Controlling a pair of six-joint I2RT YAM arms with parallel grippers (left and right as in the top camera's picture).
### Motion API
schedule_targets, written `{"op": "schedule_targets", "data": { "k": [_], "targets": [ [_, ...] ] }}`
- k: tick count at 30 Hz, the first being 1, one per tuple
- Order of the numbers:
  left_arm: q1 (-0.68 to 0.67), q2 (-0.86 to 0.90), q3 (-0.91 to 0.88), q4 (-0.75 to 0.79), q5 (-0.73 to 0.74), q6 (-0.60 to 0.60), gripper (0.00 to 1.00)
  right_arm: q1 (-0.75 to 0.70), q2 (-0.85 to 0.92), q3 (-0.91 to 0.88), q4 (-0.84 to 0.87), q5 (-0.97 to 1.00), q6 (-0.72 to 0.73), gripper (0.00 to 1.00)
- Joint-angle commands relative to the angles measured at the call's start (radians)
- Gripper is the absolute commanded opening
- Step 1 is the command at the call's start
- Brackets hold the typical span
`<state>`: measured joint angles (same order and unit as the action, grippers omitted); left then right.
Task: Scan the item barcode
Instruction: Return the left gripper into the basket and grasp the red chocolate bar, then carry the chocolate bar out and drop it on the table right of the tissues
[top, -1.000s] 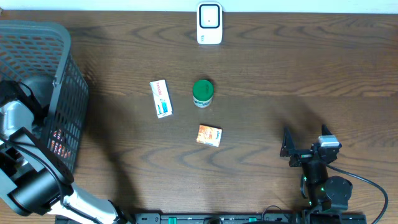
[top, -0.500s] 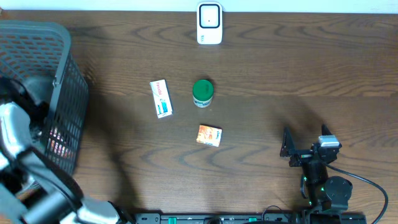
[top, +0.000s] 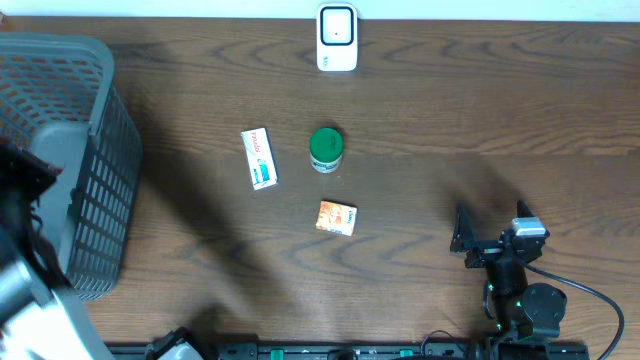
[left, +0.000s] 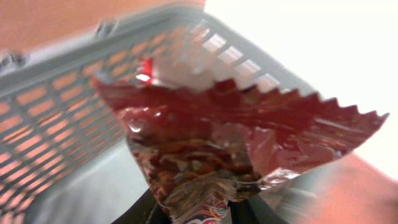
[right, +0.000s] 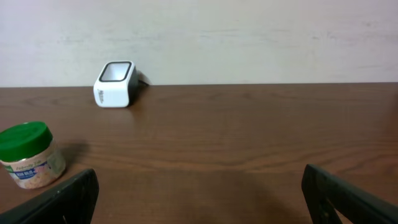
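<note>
Red snack packet (left: 236, 143) out of basket (top: 100, 200), up in left tool (left: 199, 214).

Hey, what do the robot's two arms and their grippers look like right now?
Right arm: black, grey block at the wrist, small green light, black cable looping off. Its fingers are flat and black. Left arm: blurred, black and pale grey segments.

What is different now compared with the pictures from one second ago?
The left gripper closed on the red packet and its arm lifted it steeply upward. Seen from overhead, the packet no longer shows through the mesh of the basket. The scanner, jar, white box, orange box and the open right gripper stayed put.
</note>
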<state>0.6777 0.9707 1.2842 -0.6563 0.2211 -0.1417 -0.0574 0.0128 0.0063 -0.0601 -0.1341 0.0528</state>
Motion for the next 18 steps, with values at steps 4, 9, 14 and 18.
{"op": "schedule_targets", "data": {
  "k": [4,9,14,18],
  "targets": [
    [-0.01,-0.225,0.027,0.007,0.55,-0.154,0.3,0.007,-0.002,-0.001,-0.004,0.002,0.013,0.99],
    [-0.079,-0.281,0.027,-0.097,0.744,-0.185,0.3,0.007,-0.002,-0.001,-0.004,0.002,0.013,0.99],
    [-0.175,-0.28,-0.015,-0.23,0.744,-0.123,0.3,0.007,-0.002,-0.001,-0.004,0.002,0.013,0.99],
    [-0.268,-0.28,-0.087,-0.239,0.734,-0.114,0.3,0.007,-0.002,-0.001,-0.004,0.002,0.013,0.99]
  ]
}}
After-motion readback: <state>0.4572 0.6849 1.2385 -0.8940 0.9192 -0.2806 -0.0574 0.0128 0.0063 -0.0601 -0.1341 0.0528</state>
